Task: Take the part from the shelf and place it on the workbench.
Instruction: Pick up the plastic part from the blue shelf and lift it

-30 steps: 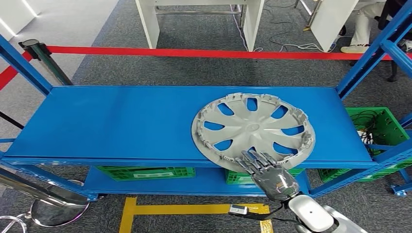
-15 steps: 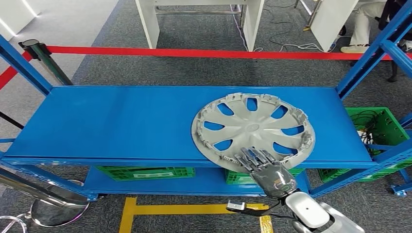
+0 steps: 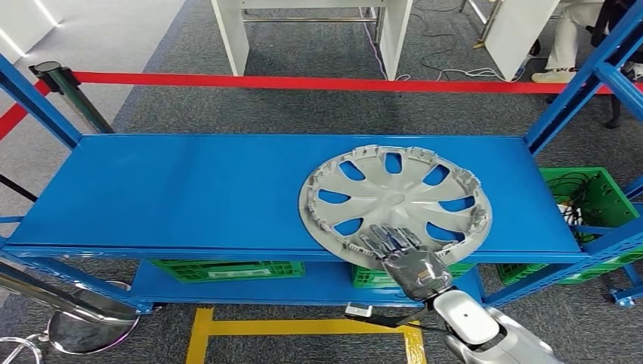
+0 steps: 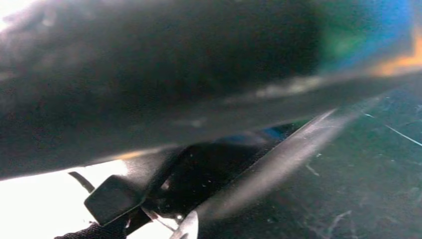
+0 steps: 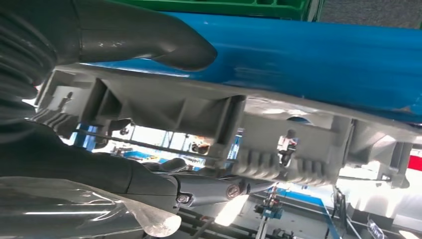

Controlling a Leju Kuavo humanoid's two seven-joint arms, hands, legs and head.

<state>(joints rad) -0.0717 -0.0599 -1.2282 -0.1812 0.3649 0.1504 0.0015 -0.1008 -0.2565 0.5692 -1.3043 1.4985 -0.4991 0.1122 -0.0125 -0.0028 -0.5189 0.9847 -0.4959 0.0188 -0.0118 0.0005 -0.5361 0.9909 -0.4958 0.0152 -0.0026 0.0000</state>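
Silver and grey, the right hand point(image 3: 406, 254) reaches in from below at the near edge of the blue shelf point(image 3: 189, 189), its fingers point(image 3: 379, 241) spread flat on top of the near rim of the grey part point(image 3: 394, 201), while the right wrist view shows the thick thumb point(image 5: 149, 37) under that rim, so the hand is open around the rim, thumb and fingers not yet closed on it. The part, a round wheel cover with spoke cut-outs, lies flat on the shelf's right half, its near rim jutting past the front edge. Beyond the shelf a red barrier tape point(image 3: 303, 82) crosses the grey carpet.
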